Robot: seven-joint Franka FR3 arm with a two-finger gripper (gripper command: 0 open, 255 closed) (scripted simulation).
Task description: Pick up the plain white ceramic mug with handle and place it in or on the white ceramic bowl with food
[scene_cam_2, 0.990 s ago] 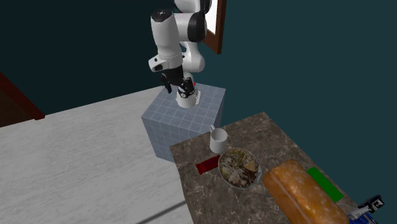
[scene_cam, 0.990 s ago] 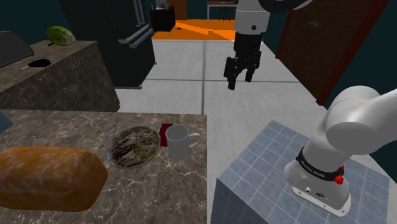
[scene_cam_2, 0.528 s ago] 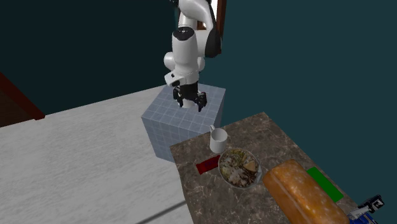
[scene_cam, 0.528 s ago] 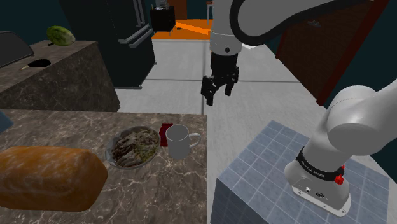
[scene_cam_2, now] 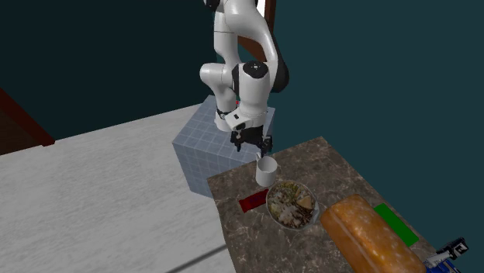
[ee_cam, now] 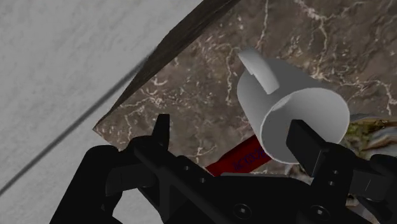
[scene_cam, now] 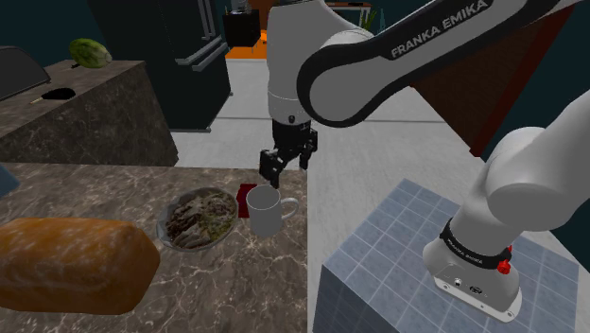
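A plain white mug (scene_cam: pixel 264 210) stands upright on the marbled brown counter (scene_cam: pixel 104 189), its handle (scene_cam: pixel 289 202) towards the shoulder view's right. Touching its other side is a white bowl (scene_cam: pixel 198 219) of greenish-brown food. My black gripper (scene_cam: pixel 285 171) hangs open just above and behind the mug, clear of it. In the second exterior view the gripper (scene_cam_2: pixel 254 147) hovers over the mug (scene_cam_2: pixel 266 171), with the bowl (scene_cam_2: pixel 292 205) just in front. The wrist view has the mug (ee_cam: pixel 292 111) ahead of one fingertip (ee_cam: pixel 304 142), the gripper (ee_cam: pixel 232 137) open and empty.
A big brown bread loaf (scene_cam: pixel 71 265) lies on the counter past the bowl. A flat red item (scene_cam: pixel 246 196) sits behind the mug near the counter's edge. A green pad (scene_cam_2: pixel 395 223) lies beside the loaf. The tiled stand (scene_cam: pixel 378 255) is close to the counter.
The arm has swung down and to the shoulder view's left, from high over the floor to just above the mug. The gripper stayed open; mug and bowl are unmoved.
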